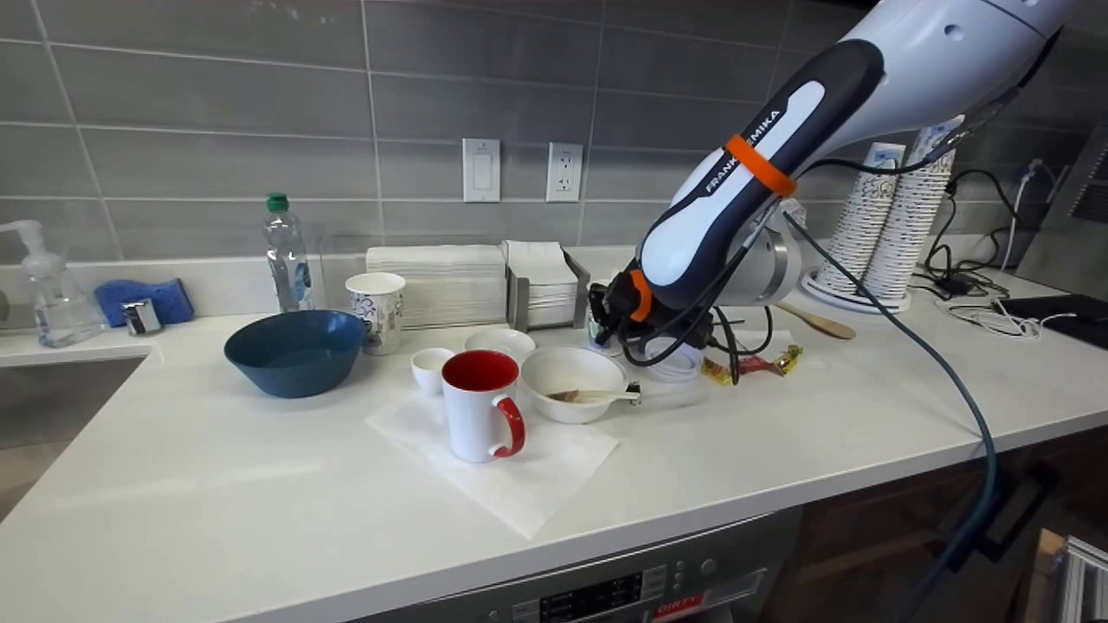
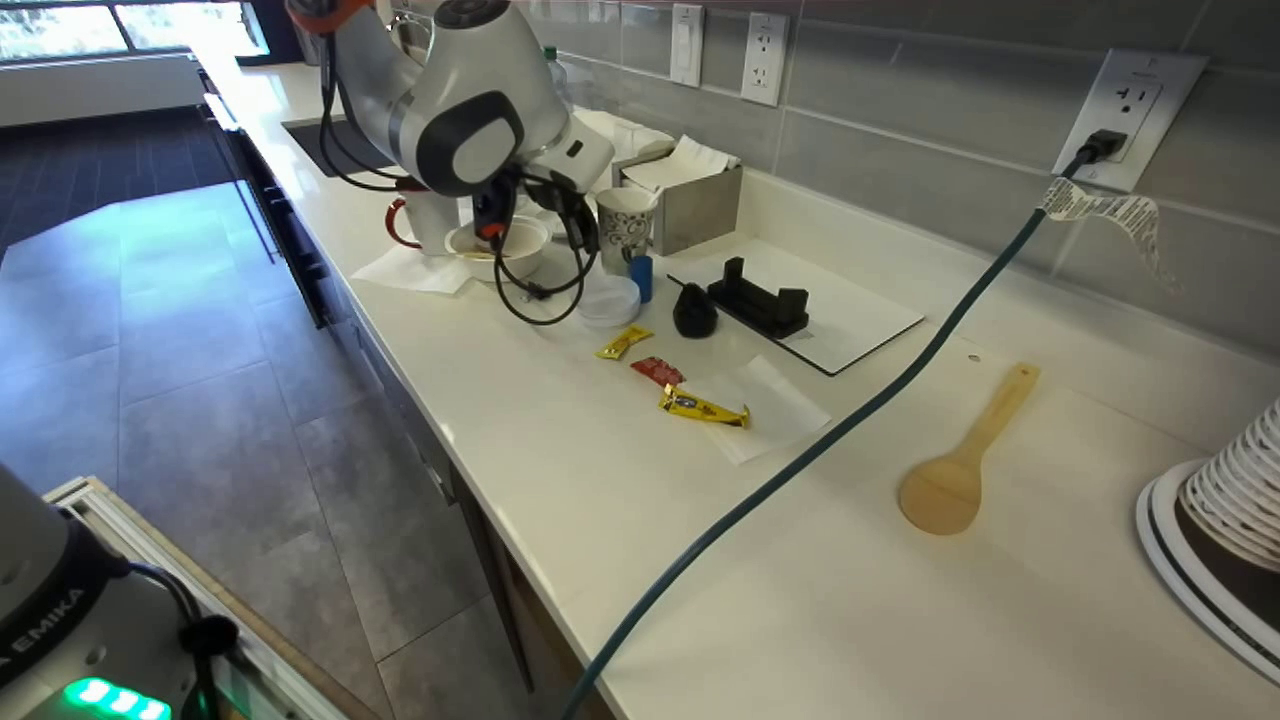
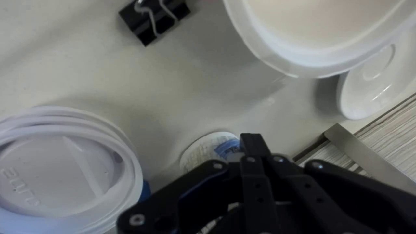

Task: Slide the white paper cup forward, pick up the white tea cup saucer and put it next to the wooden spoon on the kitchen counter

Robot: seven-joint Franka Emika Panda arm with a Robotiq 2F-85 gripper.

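The small plain white tea cup [image 1: 430, 370] stands left of the white saucer [image 1: 499, 343] in an exterior view; the cup is out of the wrist view. In the wrist view the saucer [image 3: 373, 83] lies at the right, partly hidden by the white bowl. My gripper [image 3: 255, 143] is shut with its fingertips together and nothing visible between them. It overlaps a patterned paper cup [image 3: 201, 151]; I cannot tell whether they touch. In both exterior views the fingertips are hidden. The wooden spoon [image 2: 960, 465] lies flat on the kitchen counter [image 2: 800, 580], far from the gripper.
The white bowl [image 1: 573, 381] and red-and-white mug [image 1: 480, 411] stand in front of the saucer. Stacked lids [image 3: 65, 175], a binder clip [image 3: 154, 19] and a metal napkin holder [image 3: 370, 159] are near the gripper. A teal cable [image 2: 830, 440] crosses above the counter.
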